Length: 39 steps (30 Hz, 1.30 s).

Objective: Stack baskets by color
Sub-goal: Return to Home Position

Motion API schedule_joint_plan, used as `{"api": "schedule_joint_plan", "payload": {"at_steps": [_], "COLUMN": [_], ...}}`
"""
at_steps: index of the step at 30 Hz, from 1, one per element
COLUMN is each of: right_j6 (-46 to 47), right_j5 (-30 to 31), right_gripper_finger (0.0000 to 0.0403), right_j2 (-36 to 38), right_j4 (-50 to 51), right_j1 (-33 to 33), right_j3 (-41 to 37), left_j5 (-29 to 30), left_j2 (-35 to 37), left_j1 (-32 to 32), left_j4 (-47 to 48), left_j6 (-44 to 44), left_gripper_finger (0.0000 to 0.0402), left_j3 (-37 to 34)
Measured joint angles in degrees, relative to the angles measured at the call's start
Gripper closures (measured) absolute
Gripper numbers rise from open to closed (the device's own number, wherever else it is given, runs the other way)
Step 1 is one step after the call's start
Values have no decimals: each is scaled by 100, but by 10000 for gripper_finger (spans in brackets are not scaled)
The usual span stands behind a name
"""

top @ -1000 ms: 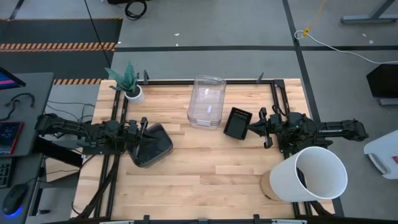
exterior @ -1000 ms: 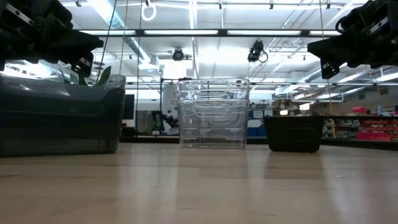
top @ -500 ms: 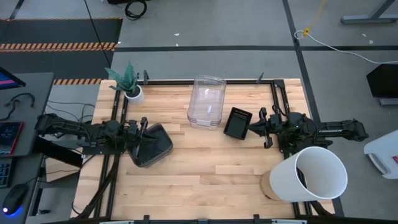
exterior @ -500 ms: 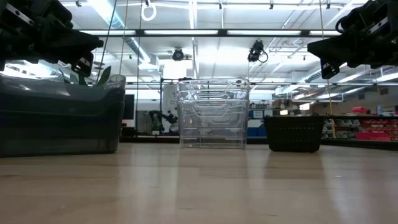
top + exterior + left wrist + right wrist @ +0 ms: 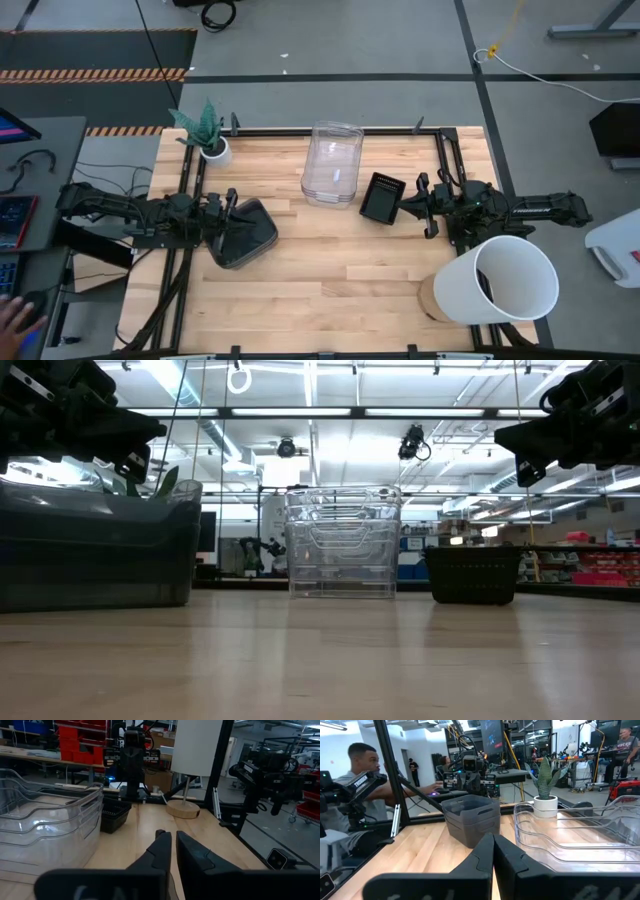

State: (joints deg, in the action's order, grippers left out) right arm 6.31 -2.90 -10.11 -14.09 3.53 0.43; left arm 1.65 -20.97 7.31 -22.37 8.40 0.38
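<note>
Three stacks of baskets stood on the wooden table (image 5: pixel 330 285), one per colour. The clear stack (image 5: pixel 332 163) sat mid-table by the upper edge in the high view, and the left wrist view showed three nested rims in it. The smoky grey stack (image 5: pixel 248 235) lay toward the left side. The black perforated stack (image 5: pixel 381 197) sat just right of the clear one. How many bins made up the grey or black stack could not be told.

The left gripper (image 5: pixel 229 207) hung above the grey stack's left edge, its two fingers pressed together on nothing. The right gripper (image 5: pixel 410 207) hovered just beside the black stack, its fingers also pressed together and empty.

One white lamp (image 5: pixel 505 280) was at the lower right corner, and one potted plant (image 5: pixel 210 140) at the upper left.
</note>
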Motion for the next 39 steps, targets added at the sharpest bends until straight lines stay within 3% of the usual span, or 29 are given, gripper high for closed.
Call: {"api": "schedule_joint_plan", "payload": {"at_steps": [39], "right_j6": [0], "right_j5": [1], "right_gripper_finger": [391], "right_j2": [0], "right_j4": [0], "right_j1": [-1], "right_j3": [0], "left_j5": [0], "left_j2": [2], "left_j1": [-2], "left_j4": [0], "left_j6": [-1], "left_gripper_finger": [368], "left_j3": [-1]}}
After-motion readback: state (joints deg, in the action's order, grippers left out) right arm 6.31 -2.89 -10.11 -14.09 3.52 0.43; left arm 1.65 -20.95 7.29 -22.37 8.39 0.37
